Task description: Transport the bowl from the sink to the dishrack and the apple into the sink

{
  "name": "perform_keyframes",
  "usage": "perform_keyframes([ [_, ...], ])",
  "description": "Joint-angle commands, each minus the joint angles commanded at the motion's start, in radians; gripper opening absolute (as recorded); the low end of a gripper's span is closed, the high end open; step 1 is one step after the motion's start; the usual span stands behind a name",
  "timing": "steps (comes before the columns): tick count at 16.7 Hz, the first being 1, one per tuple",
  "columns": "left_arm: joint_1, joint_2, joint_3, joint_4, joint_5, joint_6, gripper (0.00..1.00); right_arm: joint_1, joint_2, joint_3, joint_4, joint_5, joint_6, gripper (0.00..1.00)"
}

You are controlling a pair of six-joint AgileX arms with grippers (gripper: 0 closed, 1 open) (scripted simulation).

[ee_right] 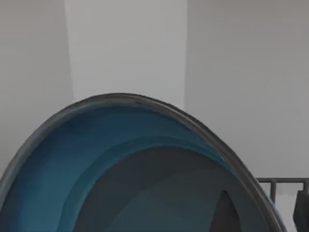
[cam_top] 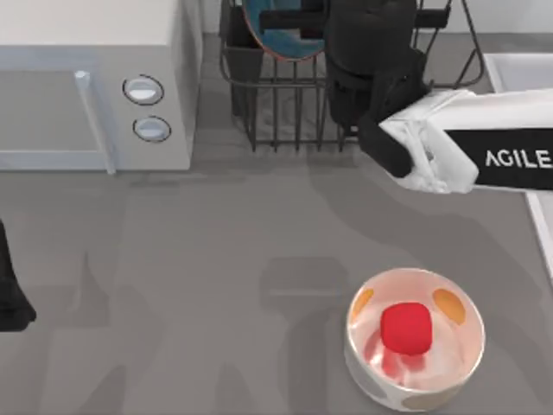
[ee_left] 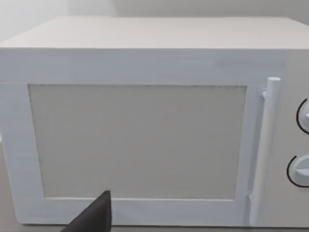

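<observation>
top view takes in the whole table: my right arm (cam_top: 484,156) reaches in from the right edge, its black wrist over the dishrack (cam_top: 276,104) at the back, and the right gripper (cam_top: 298,19) points at the bowl (cam_top: 281,30), which is tilted above the rack. whether those fingers are apart or clamped on the bowl, i cannot tell, since the wrist housing covers them. near the front right, well apart from the rack, the apple (cam_top: 406,328) lies inside a glossy white bowl (cam_top: 415,350) with orange spots. a pale strip of the sink (cam_top: 518,69) shows at the right edge, beside the rack. a microwave (cam_top: 91,82) stands at the back left, and my left arm (cam_top: 10,294) sits parked at the left edge.

right wrist view adds the close look: the bowl's (ee_right: 116,169) teal inside and dark rim, tilted up against a plain wall, with a bit of rack wire (ee_right: 285,186) at its side.

left wrist view faces the microwave door (ee_left: 140,140), handle (ee_left: 263,150) and dial edges, with one dark fingertip (ee_left: 94,217) of the left gripper low in front; its state i cannot tell.
</observation>
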Motion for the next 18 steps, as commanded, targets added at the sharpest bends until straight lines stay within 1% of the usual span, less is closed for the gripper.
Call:
perform_keyframes([
  [6, 0.000, 0.000, 0.000, 0.000, 0.000, 0.000, 1.00, 0.000, 0.000, 0.000, 0.000, 0.000, 0.000, 0.98],
  [7, 0.000, 0.000, 0.000, 0.000, 0.000, 0.000, 1.00, 0.000, 0.000, 0.000, 0.000, 0.000, 0.000, 1.00],
  [16, 0.000, 0.000, 0.000, 0.000, 0.000, 0.000, 1.00, 0.003, 0.000, 0.000, 0.000, 0.000, 0.000, 1.00],
  [18, 0.000, 0.000, 0.000, 0.000, 0.000, 0.000, 1.00, 0.003, -0.025, -0.027, -0.010, -0.029, -0.001, 1.00],
])
